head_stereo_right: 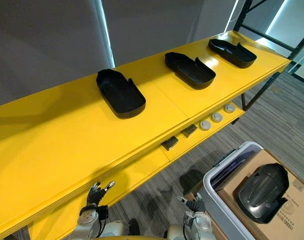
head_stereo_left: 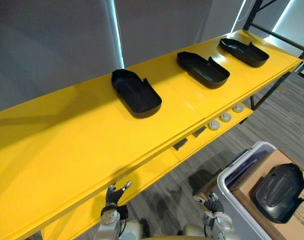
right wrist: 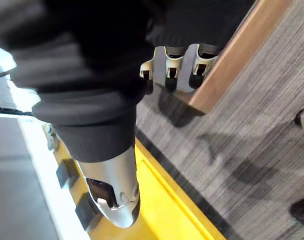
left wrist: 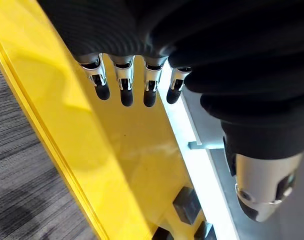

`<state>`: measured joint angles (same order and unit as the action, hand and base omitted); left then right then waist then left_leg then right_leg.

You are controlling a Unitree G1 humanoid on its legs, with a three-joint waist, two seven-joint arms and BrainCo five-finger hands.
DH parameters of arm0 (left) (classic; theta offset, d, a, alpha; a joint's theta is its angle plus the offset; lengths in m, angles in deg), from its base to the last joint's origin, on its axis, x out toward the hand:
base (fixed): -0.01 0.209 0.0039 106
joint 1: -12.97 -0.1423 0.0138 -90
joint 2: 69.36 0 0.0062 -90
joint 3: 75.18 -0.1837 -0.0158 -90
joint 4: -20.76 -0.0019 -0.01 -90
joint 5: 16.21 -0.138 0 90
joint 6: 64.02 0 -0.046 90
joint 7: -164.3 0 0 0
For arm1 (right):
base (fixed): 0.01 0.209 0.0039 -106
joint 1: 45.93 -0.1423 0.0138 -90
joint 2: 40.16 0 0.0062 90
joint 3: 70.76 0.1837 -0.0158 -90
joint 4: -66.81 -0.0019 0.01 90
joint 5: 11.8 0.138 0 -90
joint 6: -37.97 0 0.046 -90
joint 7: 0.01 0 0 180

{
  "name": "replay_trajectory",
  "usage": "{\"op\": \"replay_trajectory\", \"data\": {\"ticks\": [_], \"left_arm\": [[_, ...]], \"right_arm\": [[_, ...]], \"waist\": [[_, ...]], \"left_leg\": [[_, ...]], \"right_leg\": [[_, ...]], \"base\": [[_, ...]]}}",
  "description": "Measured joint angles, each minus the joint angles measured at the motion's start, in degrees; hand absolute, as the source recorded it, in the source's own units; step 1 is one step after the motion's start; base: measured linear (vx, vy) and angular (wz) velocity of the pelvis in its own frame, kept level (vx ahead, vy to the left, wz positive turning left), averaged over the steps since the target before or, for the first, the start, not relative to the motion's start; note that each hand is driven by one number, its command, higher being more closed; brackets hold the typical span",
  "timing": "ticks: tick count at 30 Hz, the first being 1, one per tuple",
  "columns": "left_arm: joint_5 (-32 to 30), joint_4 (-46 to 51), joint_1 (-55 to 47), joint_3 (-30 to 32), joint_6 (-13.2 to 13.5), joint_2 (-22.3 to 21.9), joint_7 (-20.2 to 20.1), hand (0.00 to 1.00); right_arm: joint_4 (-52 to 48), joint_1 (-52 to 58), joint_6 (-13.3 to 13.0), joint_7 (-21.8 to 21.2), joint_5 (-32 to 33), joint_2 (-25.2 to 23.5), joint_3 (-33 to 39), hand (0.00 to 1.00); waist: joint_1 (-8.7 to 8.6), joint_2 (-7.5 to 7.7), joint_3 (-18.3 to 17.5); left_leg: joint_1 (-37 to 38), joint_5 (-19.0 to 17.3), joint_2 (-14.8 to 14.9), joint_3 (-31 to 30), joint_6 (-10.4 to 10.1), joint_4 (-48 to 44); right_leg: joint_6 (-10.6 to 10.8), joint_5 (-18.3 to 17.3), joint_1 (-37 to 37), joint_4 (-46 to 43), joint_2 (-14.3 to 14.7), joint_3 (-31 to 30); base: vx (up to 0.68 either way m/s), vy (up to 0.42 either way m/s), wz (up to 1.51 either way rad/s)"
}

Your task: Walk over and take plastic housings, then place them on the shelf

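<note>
Yellow shelf (head_stereo_left: 67,145) carries a row: near housing (head_stereo_left: 136,93), middle housing (head_stereo_left: 203,69), far housing (head_stereo_left: 244,52). Fourth housing (head_stereo_left: 279,192) lies in cardboard box (head_stereo_left: 249,190) on the floor off the shelf's front edge. Left hand (head_stereo_left: 113,196) and right hand (head_stereo_left: 213,205) hang low, fingers loose, empty. Step in hand, likely: fetching; next move calls for turning toward the box. Eye views give the layout; right wrist view puts the box edge just past the fingers (right wrist: 172,75).

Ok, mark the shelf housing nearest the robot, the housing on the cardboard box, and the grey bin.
Nearest shelf housing (head_stereo_left: 136,93), left eye view: its hollow inside.
Box housing (head_stereo_left: 279,192), left eye view: middle of its upper face.
Bin (head_stereo_left: 230,202), left eye view: its outer wall.
</note>
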<state>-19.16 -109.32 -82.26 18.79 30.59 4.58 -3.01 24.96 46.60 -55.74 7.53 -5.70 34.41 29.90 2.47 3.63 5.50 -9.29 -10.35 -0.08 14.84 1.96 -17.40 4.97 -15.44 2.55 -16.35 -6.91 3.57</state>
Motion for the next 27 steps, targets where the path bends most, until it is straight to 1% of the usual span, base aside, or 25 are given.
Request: {"op": "replay_trajectory", "data": {"ticks": [1,2,3,4,7,8,9,10,11,12,13,14,15,16,17,18,19,20,21,22,23,24,25,26,27], "left_arm": [[0.0,-1.5,0.2,-0.7,-0.4,0.0,0.0,0.00],[0.0,-2.1,0.1,-1.7,-0.4,0.1,0.0,0.00],[0.0,-2.4,0.1,-2.0,-0.4,0.2,-0.1,0.00],[0.0,-3.0,0.2,-2.3,-0.4,0.3,-0.2,0.00],[0.0,-4.3,0.1,-2.4,-0.4,0.5,-0.2,0.00],[-0.1,-5.3,0.2,-2.8,-0.4,0.5,-0.2,0.00],[-0.1,-5.7,0.2,-3.2,-0.5,0.5,-0.2,0.00],[-0.2,-6.0,0.2,-3.4,-0.6,0.5,-0.2,0.00],[-0.5,-6.0,0.8,-3.6,-0.6,0.4,-0.2,0.00],[-0.5,-6.0,1.1,-3.6,-0.6,0.5,-0.2,0.00],[-0.6,-6.1,1.3,-3.4,-0.8,0.5,-0.2,0.00],[-0.6,-5.9,1.7,-3.4,-1.0,0.3,-0.2,0.00],[-0.6,-6.0,1.4,-3.3,-1.0,0.7,-0.2,0.00],[-0.6,-6.0,1.3,-3.2,-1.0,1.2,-0.1,0.00],[-0.6,-6.1,0.7,-3.2,-1.1,2.7,-0.1,0.00],[-0.6,-6.5,0.7,-3.1,-1.1,3.3,-0.2,0.00],[-0.5,-6.8,0.8,-3.1,-1.2,3.7,-0.2,0.00],[-0.5,-7.3,0.7,-3.1,-1.2,3.5,-0.2,0.00],[-0.5,-7.6,0.5,-3.0,-1.4,3.3,-0.2,0.00],[-0.4,-7.7,0.4,-2.7,-1.5,2.9,-0.2,0.00],[-0.2,-7.7,0.5,-2.3,-1.6,2.2,-0.2,0.00],[0.0,-7.7,0.5,-2.3,-1.6,1.9,-0.2,0.00],[0.0,-7.7,1.0,-2.3,-1.6,1.7,-0.2,0.00],[0.1,-7.7,1.3,-2.3,-1.6,1.5,-0.2,0.00],[0.1,-7.7,1.4,-2.3,-1.6,1.4,-0.2,0.00]], "right_arm": [[2.0,-0.7,0.1,0.1,0.0,1.1,0.3,0.00],[2.4,-0.9,0.1,0.1,0.0,2.1,0.6,0.00],[2.7,-0.9,0.1,0.1,0.0,2.3,0.8,0.00],[3.3,-0.9,0.0,0.1,0.0,2.3,1.9,0.00],[4.6,-1.3,-0.1,0.1,0.1,2.2,2.8,0.00],[4.6,-1.4,-0.2,0.1,0.1,2.2,2.8,0.00],[4.6,-1.4,-0.2,0.1,0.1,2.3,2.9,0.00],[4.6,-1.4,-0.2,0.1,0.2,2.5,2.9,0.00],[4.9,-2.6,-0.2,0.2,0.2,2.8,2.7,0.00],[4.9,-3.0,-0.2,0.2,0.3,2.9,2.7,0.00],[4.9,-3.4,-0.2,0.3,0.3,3.1,2.7,0.00],[5.1,-3.9,-0.1,0.7,0.3,3.3,2.5,0.00],[5.1,-3.9,-0.1,1.0,0.3,3.2,2.0,0.00],[5.1,-3.9,-0.1,1.1,0.3,3.2,1.7,0.00],[5.1,-3.7,-0.1,1.2,0.2,3.2,1.3,0.00],[5.1,-3.2,-0.2,1.2,0.2,3.4,1.0,0.00],[5.4,-2.6,-0.2,1.2,0.2,3.7,0.9,0.00],[6.6,-1.9,-0.1,1.4,0.2,4.1,0.7,0.00],[7.2,-1.7,0.0,1.7,0.2,4.4,0.6,0.00],[7.2,-1.6,-0.1,1.9,0.2,4.4,0.6,0.00],[7.2,-1.5,-0.1,2.4,0.3,4.4,0.6,0.00],[7.2,-1.5,-0.1,2.4,0.4,4.3,0.6,0.00],[7.2,-1.5,-0.1,2.5,0.7,4.3,0.6,0.00],[7.2,-1.5,-0.2,2.5,1.2,4.3,0.7,0.00],[7.1,-1.5,-0.2,2.5,1.2,4.3,0.8,0.00]], "waist": [[-0.25,-0.72,-0.3],[-0.17,-1.39,-0.4],[-0.17,-1.58,-0.6],[-0.40,-1.62,-0.7],[-1.12,-2.02,-0.8],[-1.74,-2.27,-0.6],[-1.79,-2.53,-0.5],[-1.77,-2.97,-0.5],[-1.88,-3.74,0.1],[-1.91,-3.88,0.5],[-2.18,-4.36,1.1],[-2.50,-4.89,1.3],[-2.26,-4.96,1.4],[-2.03,-4.97,1.5],[-1.73,-4.68,1.7],[-2.12,-4.81,2.2],[-2.55,-4.87,2.2],[-2.67,-5.17,2.4],[-2.56,-5.50,2.5],[-2.49,-5.66,2.6],[-2.29,-5.76,2.7],[-2.11,-5.78,2.7],[-1.78,-5.74,3.0],[-1.73,-5.21,3.4],[-1.70,-4.97,3.6]], "left_leg": [[0.2,1.4,-0.2,-3.8,-0.5,1.0],[1.0,1.7,0.1,-4.8,-0.6,2.0],[1.5,1.9,0.2,-4.9,-0.8,2.6],[2.4,2.9,0.5,-4.8,-1.2,3.9],[4.6,4.5,1.2,-3.4,-1.7,7.2],[5.5,4.8,1.5,-3.0,-1.8,8.0],[6.0,4.8,1.9,-2.1,-1.8,8.4],[6.1,4.8,2.4,-0.6,-1.8,8.6],[6.1,4.8,3.6,1.5,-1.9,8.7],[5.9,4.8,4.4,2.8,-1.9,8.6],[5.6,4.8,5.3,5.4,-1.8,8.5],[5.7,4.8,6.7,9.3,-1.9,8.7],[6.2,4.7,7.7,12.0,-2.3,8.7],[6.7,4.6,8.4,13.7,-2.9,8.6],[7.6,3.8,9.9,15.6,-4.6,7.2],[7.7,2.9,10.7,15.3,-5.9,5.8],[7.7,2.3,11.8,14.7,-6.8,4.9],[7.9,0.9,14.0,14.0,-7.8,3.5],[8.0,-0.5,15.6,12.9,-8.4,1.6],[8.0,-1.1,16.1,11.8,-8.9,0.9],[7.2,-2.1,15.5,7.4,-8.7,0.3],[6.9,-2.5,14.5,4.0,-8.6,0.3],[6.8,-2.9,11.8,-3.3,-8.1,0.4],[6.5,-2.9,9.3,-8.9,-8.1,0.6],[6.4,-2.9,8.0,-10.9,-8.1,0.8]], "right_leg": [[-0.3,1.3,-0.9,2.0,0.9,-0.3],[-0.8,2.1,-1.7,3.1,1.5,-0.5],[-1.0,2.3,-2.0,3.3,1.8,-0.6],[-1.3,2.7,-2.4,3.8,1.9,-0.8],[-2.0,4.6,-2.3,5.0,3.2,-4.0],[-2.1,5.1,-2.2,5.5,3.6,-5.8],[-2.1,5.6,-1.9,5.5,3.9,-6.9],[-2.0,6.5,-1.0,5.4,4.5,-8.1],[-1.8,8.4,1.0,5.6,5.1,-8.0],[-1.9,8.8,1.9,5.9,4.8,-6.0],[-4.2,7.8,2.6,5.2,3.1,0.0],[-6.4,6.3,4.3,0.8,-2.2,15.0],[-6.4,6.3,4.3,0.3,-4.5,21.4],[-6.3,6.4,3.9,0.7,-5.2,24.1],[-3.0,9.6,3.0,3.7,-4.9,26.9],[-3.0,12.0,2.4,5.8,-3.3,25.6],[-3.3,12.3,1.6,7.2,-1.8,25.1],[-3.7,12.7,0.5,9.5,1.0,23.6],[-4.3,12.7,-0.1,10.8,3.2,21.9],[-4.5,12.6,-0.2,11.2,4.2,21.1],[-5.0,12.7,-0.5,11.9,5.9,19.0],[-5.5,12.7,-0.4,12.1,6.6,17.9],[-6.8,13.4,-0.4,12.4,7.2,16.1],[-6.9,13.4,-0.5,12.5,7.4,14.4],[-7.0,13.7,-0.5,12.6,7.3,13.4]], "base": [[0.00,-0.149,-0.17],[-0.01,-0.126,-0.14],[0.00,-0.088,-0.11],[-0.02,-0.076,-0.21],[-0.04,-0.053,-0.48],[-0.05,-0.023,-0.78],[-0.07,-0.023,-0.87],[-0.10,-0.017,-1.19],[-0.13,-0.016,-1.22],[-0.16,-0.055,-1.21],[-0.17,-0.046,-1.24],[-0.20,-0.044,-1.48],[-0.15,-0.015,-1.49],[-0.15,-0.088,-1.60],[-0.09,-0.121,-1.28],[-0.07,-0.133,-1.06],[-0.01,-0.149,-0.61],[0.01,-0.239,-0.80],[0.02,-0.245,-0.89],[0.05,-0.205,-0.93],[0.06,-0.098,-0.74],[0.10,-0.093,-0.87],[0.09,-0.058,-0.79],[0.10,-0.037,-0.75],[0.12,0.029,-0.89]]}}
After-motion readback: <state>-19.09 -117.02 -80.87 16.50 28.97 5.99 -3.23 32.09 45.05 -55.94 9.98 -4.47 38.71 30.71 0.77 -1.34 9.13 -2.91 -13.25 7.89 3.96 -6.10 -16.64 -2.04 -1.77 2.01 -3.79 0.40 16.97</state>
